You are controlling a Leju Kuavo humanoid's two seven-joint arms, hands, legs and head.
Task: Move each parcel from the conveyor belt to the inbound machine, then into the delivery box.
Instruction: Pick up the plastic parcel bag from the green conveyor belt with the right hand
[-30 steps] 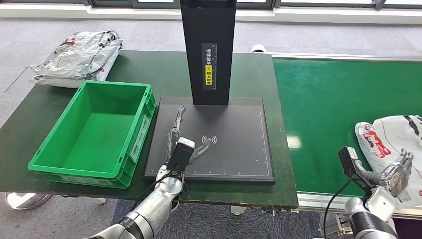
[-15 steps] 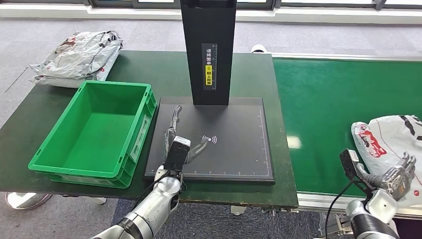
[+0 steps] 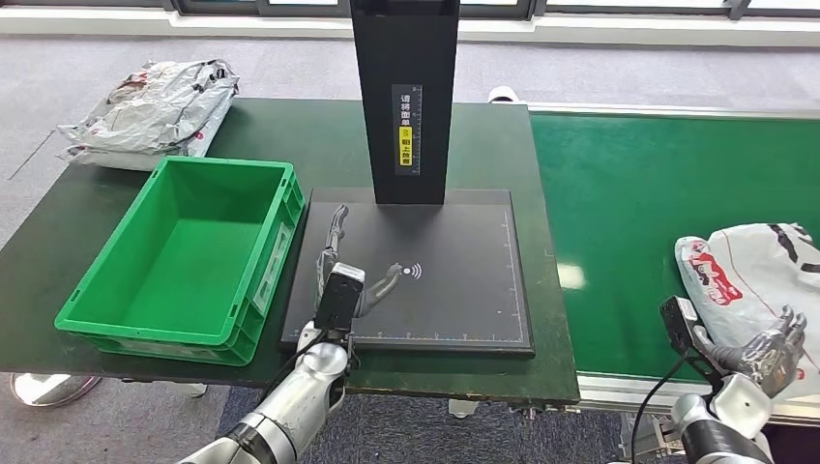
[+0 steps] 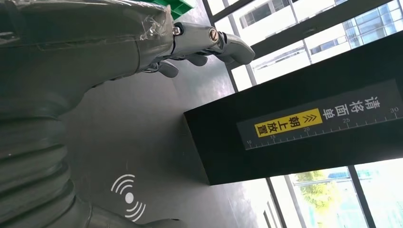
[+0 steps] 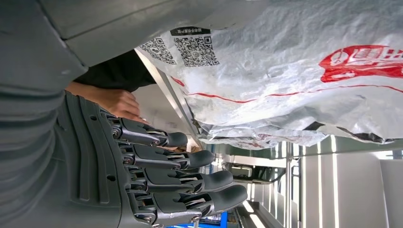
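Room: I see grey carpet under a dark green table (image 3: pixel 290 135), with windows along the far wall.
Scanner: my landmark, a black pad (image 3: pixel 454 290) with a black column (image 3: pixel 404 97) rising at its far edge; the column bears a yellow label.
Box: green box (image 3: pixel 184 256) sits just beside the scanner on the left, touching or nearly touching the pad edge.
Bags: a heap of crumpled grey bags (image 3: pixel 150 111) lies on the table beyond the box, well apart from the scanner.
Belt: green belt (image 3: pixel 667 193) runs to the right of the scanner.
Parcel: white parcel (image 3: pixel 754 275) with red print lies on the belt, well to the right of the scanner, at the near edge.
Left hand: my left hand (image 3: pixel 348 266) hovers over the pad's left part, fingers (image 4: pixel 223 40) apart, holding nothing.
Right hand: my right hand (image 3: pixel 769 348) is at the parcel's near side, fingers (image 5: pixel 190 183) spread, gripping nothing.
In the way: in the right wrist view a person's hand (image 5: pixel 111 102) shows close behind my fingers.
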